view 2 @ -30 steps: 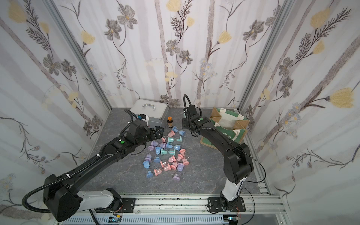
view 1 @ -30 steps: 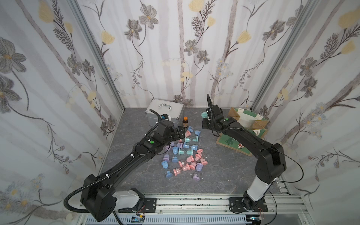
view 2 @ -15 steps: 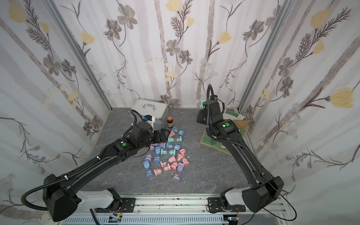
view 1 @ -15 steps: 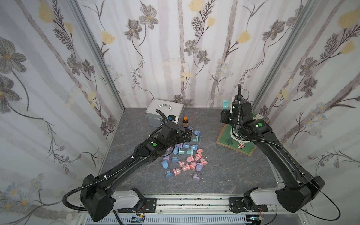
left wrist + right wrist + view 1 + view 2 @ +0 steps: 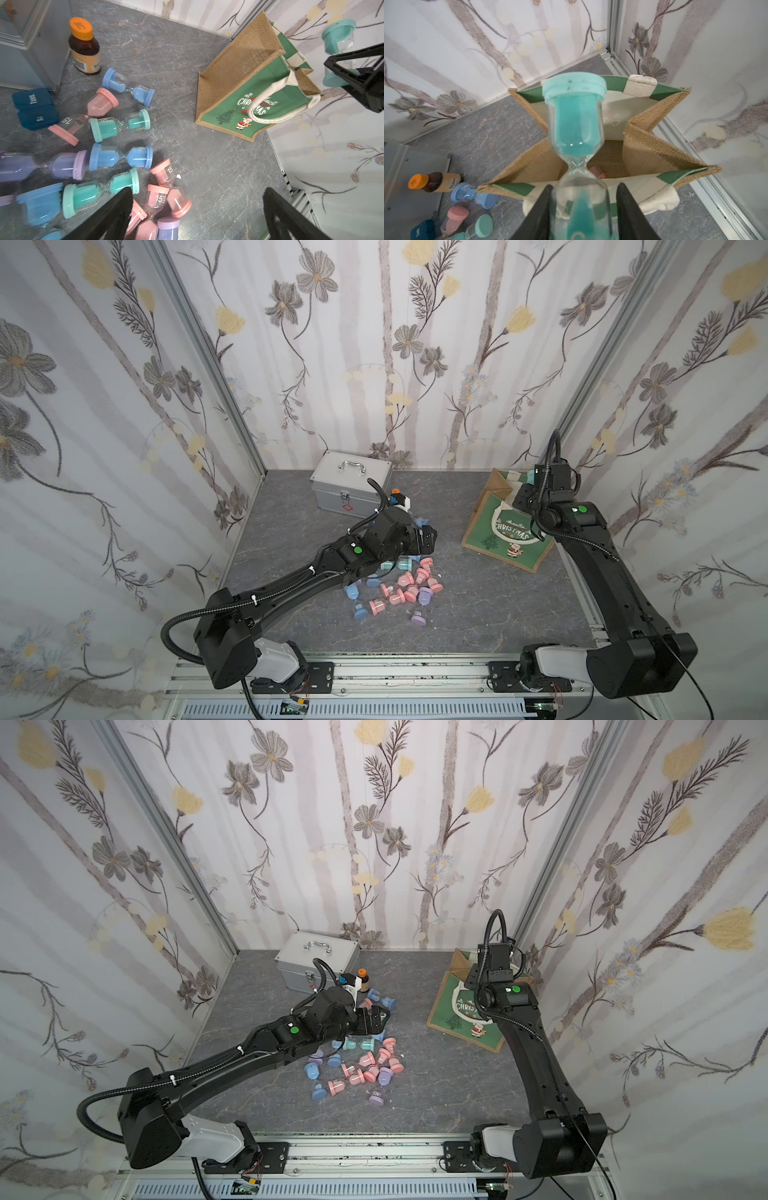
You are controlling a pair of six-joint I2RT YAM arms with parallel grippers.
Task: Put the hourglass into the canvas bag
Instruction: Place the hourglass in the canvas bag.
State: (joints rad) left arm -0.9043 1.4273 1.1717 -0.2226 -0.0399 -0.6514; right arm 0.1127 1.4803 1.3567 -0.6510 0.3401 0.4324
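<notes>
My right gripper (image 5: 584, 187) is shut on a teal hourglass (image 5: 576, 133), gripping its lower glass bulb. It holds the hourglass upright above the open mouth of the canvas bag (image 5: 654, 145). The bag stands at the back right in both top views (image 5: 505, 537) (image 5: 457, 1011), and a pink piece lies on its floor. The left wrist view shows the same hourglass (image 5: 337, 41) above the bag (image 5: 249, 83). My left gripper (image 5: 197, 193) is open and empty, low over a pile of several coloured hourglasses (image 5: 399, 585), at the pile's right side (image 5: 380, 1017).
A silver metal case (image 5: 351, 485) stands at the back, left of centre. A brown bottle with an orange cap (image 5: 84, 45) and a dark blue pill box (image 5: 34, 108) sit beside it. The bag is close to the right wall and back corner.
My right arm has swung from beside the pile to the right, carrying the teal hourglass over the bag. My left gripper has moved right, across the pile.
</notes>
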